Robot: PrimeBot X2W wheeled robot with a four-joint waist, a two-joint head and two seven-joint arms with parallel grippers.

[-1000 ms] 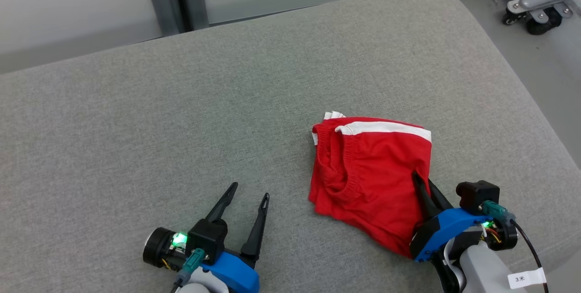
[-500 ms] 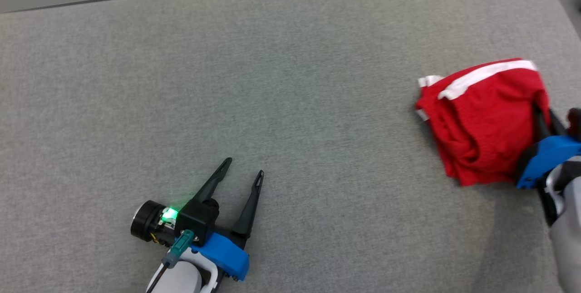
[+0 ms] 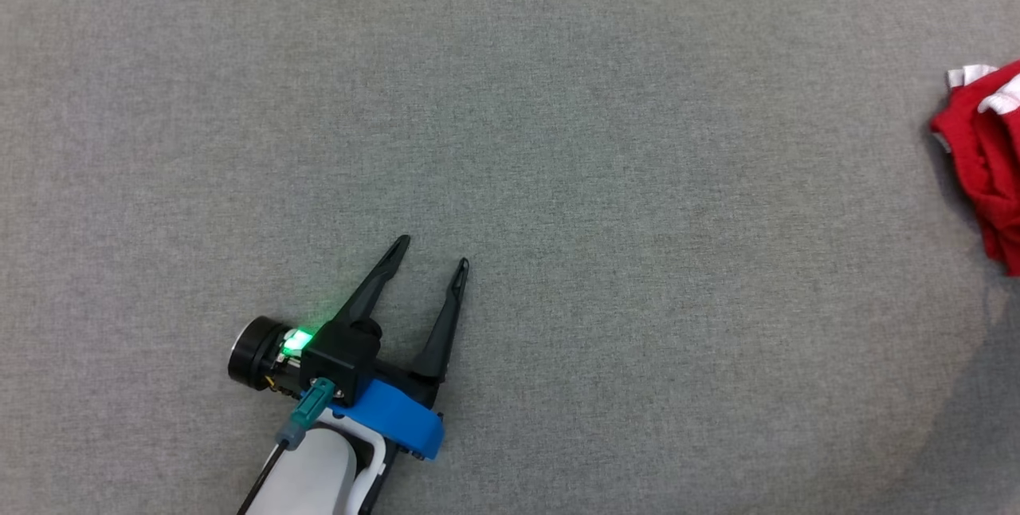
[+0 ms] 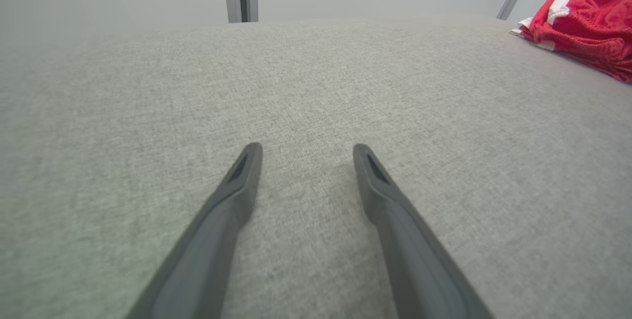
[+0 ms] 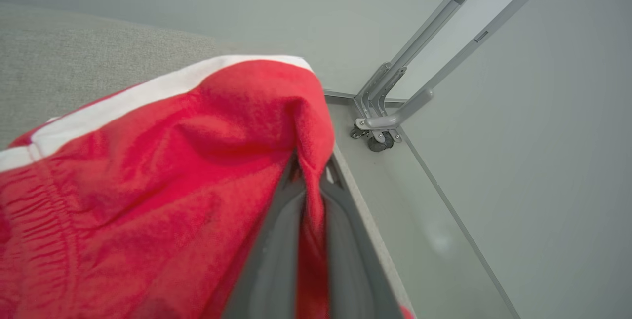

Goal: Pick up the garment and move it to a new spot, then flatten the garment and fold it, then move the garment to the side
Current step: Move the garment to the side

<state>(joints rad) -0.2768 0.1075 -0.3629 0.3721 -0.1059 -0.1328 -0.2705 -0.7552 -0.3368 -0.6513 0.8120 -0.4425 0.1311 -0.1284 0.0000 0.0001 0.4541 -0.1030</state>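
The garment (image 3: 988,156) is a folded red cloth with a white stripe, cut off by the right edge of the head view. In the left wrist view the garment (image 4: 587,18) lies at the far right of the grey surface. My right gripper (image 5: 311,171) is shut on a fold of the garment (image 5: 148,176), red cloth pinched between its two dark fingers. At the lower left of the head view, far from the cloth, my left gripper (image 3: 434,252) stands open over bare fabric, nothing between its fingers. The left gripper (image 4: 306,148) shows the same wide gap from its own wrist.
The grey fabric surface (image 3: 558,140) stretches wide around the left gripper. In the right wrist view its edge (image 5: 355,185) runs close to the held cloth, with floor beyond and a grey metal frame on a caster (image 5: 377,134).
The head camera has swung left, so the whole picture shifted right. The garment and right gripper slid toward the right edge; the gripper has left the picture. The left gripper stays open.
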